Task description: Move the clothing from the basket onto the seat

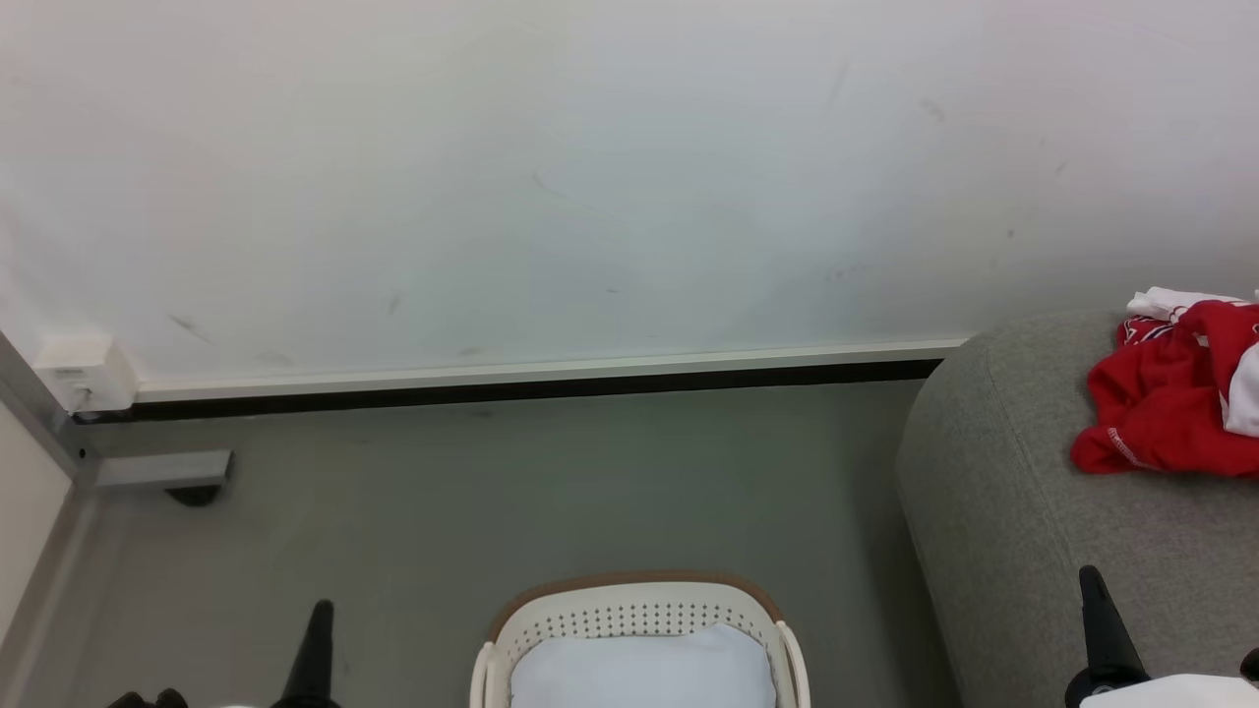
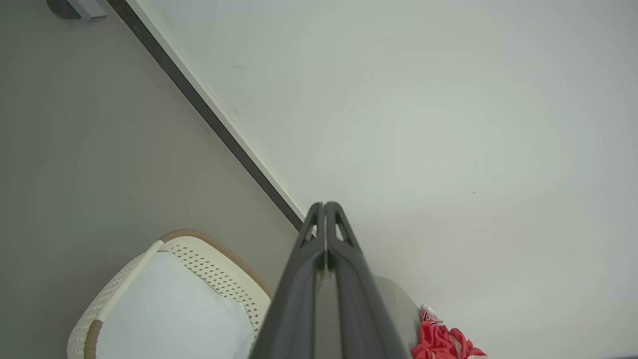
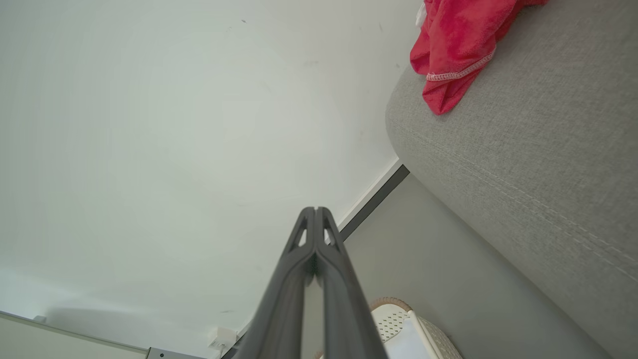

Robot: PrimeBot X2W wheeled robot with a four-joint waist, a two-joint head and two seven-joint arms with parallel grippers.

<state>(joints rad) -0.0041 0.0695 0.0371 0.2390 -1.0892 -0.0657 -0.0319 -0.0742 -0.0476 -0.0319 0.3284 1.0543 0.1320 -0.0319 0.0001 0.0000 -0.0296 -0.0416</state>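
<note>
Clothing is on the seat — a red bundle with white trim and a white piece poking out on top, heaped near the seat's rounded corner by the wall. Basket sits on the floor near the seat, not touching it. What I can see inside is bare pale liner, no red. The near end is cut off at the bottom of the head view, so I can't vouch for that part. Left end effector has its fingers pressed together with nothing between them. Right end effector is the same, closed on nothing. Both are clear of the basket, the left over the floor to its left and the right against the seat's front part. My read: the transfer looks done or nearly so, and the step in hand is confirm and finish. To do it well, tip the head down and get the whole liner in view before calling it. Don't mistake the liner for the white cloth — the liner is the flat bluish sheet tucked inside the rim. The red hem lies close to the seat's edge in the right wrist view and soft fabric may slide, so if anything more is done, nudge it inward rather than drag it. Keep the arms off the basket handles.
</note>
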